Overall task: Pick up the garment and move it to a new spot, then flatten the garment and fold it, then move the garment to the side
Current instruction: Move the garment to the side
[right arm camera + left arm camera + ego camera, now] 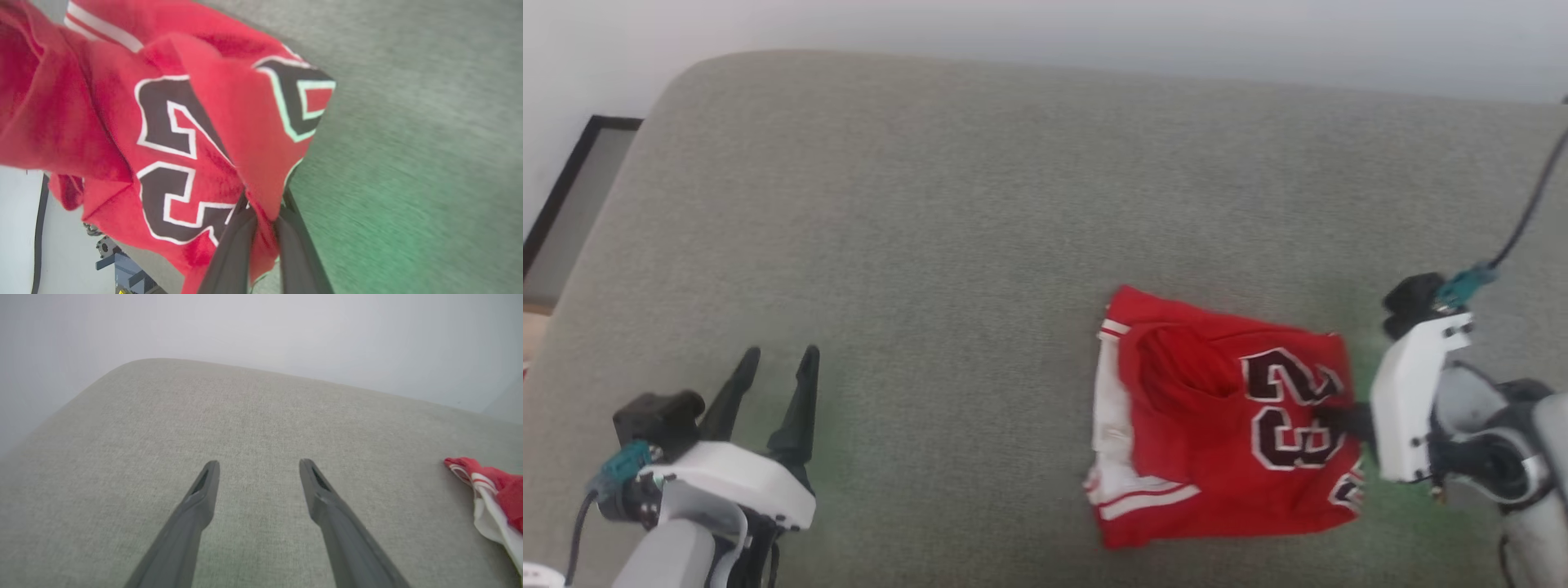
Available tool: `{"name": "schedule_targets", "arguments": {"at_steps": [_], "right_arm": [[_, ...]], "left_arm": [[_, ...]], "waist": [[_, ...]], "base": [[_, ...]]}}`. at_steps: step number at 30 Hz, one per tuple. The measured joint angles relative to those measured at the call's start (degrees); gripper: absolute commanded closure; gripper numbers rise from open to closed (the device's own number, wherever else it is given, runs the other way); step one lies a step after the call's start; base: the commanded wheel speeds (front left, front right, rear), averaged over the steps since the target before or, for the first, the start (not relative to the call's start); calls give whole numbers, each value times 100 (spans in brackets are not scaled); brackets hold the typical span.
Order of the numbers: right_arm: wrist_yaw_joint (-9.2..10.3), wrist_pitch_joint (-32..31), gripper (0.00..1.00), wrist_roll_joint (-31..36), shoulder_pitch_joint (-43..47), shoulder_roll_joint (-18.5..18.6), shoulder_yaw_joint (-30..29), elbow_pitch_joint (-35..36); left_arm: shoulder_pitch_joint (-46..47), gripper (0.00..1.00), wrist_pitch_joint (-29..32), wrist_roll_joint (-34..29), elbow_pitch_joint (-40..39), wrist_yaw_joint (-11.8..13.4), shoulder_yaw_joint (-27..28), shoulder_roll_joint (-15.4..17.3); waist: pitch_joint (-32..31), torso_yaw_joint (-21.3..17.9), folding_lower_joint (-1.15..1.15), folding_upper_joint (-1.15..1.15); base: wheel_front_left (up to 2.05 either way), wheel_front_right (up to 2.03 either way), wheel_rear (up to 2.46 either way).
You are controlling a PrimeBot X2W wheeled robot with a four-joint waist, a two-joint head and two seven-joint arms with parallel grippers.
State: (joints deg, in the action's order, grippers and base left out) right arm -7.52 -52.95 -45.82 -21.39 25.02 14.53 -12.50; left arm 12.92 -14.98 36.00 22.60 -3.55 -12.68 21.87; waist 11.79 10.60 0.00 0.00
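The garment (1217,425), a red shirt with a dark white-outlined "23" and white striped trim, lies folded into a rough rectangle on the right part of the grey cushion (931,245). My right gripper (1342,420) reaches in from the right, its fingers shut on the garment's right edge. In the right wrist view the red cloth (184,122) is pinched between the two dark fingers of the right gripper (265,206) and bunches up above them. My left gripper (776,355) stands open at the lower left, far from the shirt. Its wrist view shows the left gripper (257,463) with spread fingers and a corner of the garment (494,490) at the right.
A dark-framed panel (564,196) leans beside the cushion's left end. A pale wall runs behind the cushion. A black cable (1527,212) rises from my right wrist. Bare grey fabric stretches between the left gripper and the shirt.
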Motion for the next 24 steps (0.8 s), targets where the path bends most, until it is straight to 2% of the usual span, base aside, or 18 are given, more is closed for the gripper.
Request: {"name": "schedule_targets", "arguments": {"at_steps": [6,15,24], "right_arm": [[0,3,100,132,-129,319,-314,-45],[-1,112,100,274,-570,1013,-546,-171],[-1,641,100,499,-1076,1575,-595,-517]], "left_arm": [[172,0,0,-64,-51,-34,-59,15],[497,0,0,-190,-114,-49,-230,-41],[1006,0,0,-389,-141,-127,-452,-116]], "waist": [[14,-244,0,0],[198,-664,0,0],[519,-1146,0,0]], "base": [[0,0,0],[0,0,0],[0,0,0]]}}
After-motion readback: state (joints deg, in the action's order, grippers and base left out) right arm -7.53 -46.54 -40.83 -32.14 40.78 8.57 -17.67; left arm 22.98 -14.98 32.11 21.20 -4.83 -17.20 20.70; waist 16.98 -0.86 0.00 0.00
